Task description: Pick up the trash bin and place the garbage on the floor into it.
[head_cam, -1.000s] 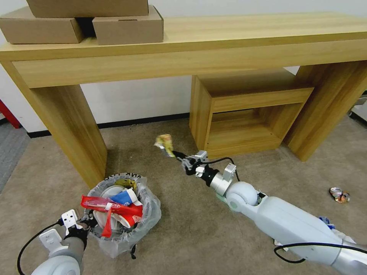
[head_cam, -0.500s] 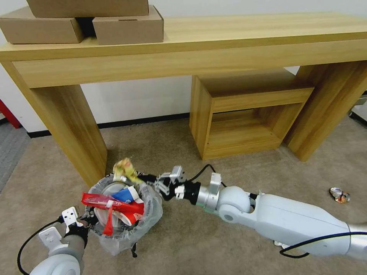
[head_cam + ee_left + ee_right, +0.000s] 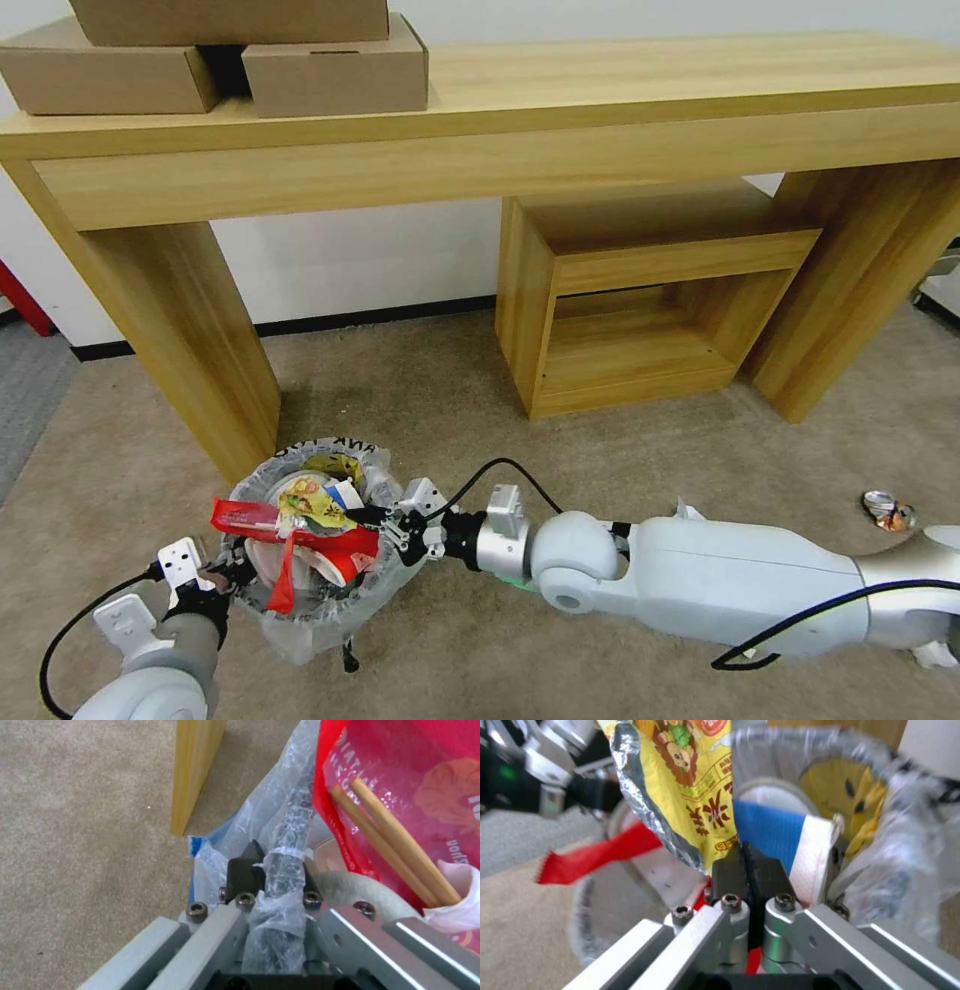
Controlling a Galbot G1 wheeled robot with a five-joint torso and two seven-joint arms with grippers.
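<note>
Right gripper (image 3: 372, 517) clamped on yellow snack wrapper (image 3: 310, 503) above trash bin (image 3: 375, 590); left gripper (image 3: 232, 574) pinching bin's bag-lined rim.

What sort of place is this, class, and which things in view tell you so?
Probably an office or lab room, staged for a cleanup test: grey carpet, a long wooden table carrying cardboard boxes, and a low wooden shelf unit against a white wall.

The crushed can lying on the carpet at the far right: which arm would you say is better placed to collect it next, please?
Probably the right: the crushed can lies on its side, and the left gripper is clamped on the trash bin rim. The right gripper must first drop its yellow wrapper.
</note>
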